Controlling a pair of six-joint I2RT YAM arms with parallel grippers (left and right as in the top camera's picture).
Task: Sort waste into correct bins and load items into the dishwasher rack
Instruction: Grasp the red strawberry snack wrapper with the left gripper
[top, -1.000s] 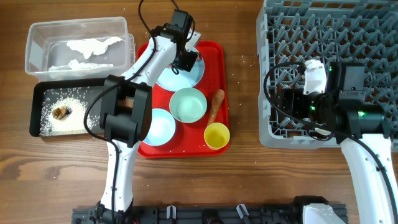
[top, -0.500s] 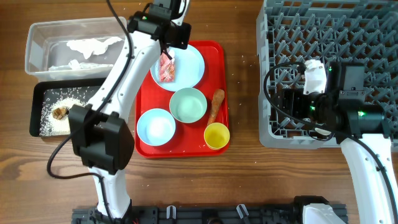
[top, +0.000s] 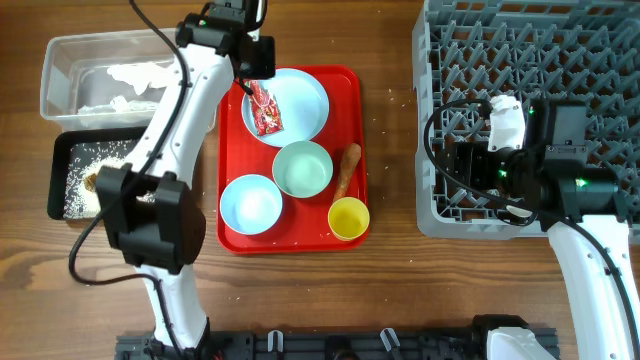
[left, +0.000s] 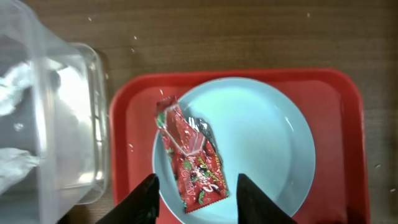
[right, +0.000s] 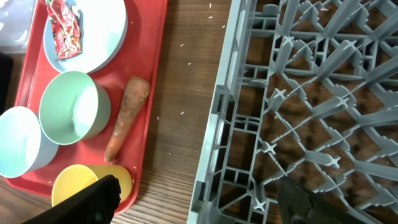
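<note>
My left gripper (left: 199, 202) is open above the left side of the round pale blue plate (top: 300, 100). The small red wrapper (left: 189, 158) shows between its fingers but apart from both, over the plate; I cannot tell whether it rests there. The clear tub (top: 60, 70) with white tissue (top: 150, 72) stands just left of that gripper. Rice and a brown lump (top: 97, 181) lie in the black tray (top: 60, 150). My right gripper (right: 199, 205) hangs open and empty over the left edge of the grey dishwasher rack (top: 520, 50).
The red serving tray (top: 350, 90) also carries a mint bowl (top: 302, 168), a pale blue bowl (top: 250, 205), a carrot piece (top: 347, 170) and a yellow cup (top: 348, 218). Stray rice grains dot the wood between tray and rack.
My left gripper rose from the plate with the red wrapper, moved left toward the clear tub, then opened; the wrapper is out of its jaws. The right arm has not moved.
</note>
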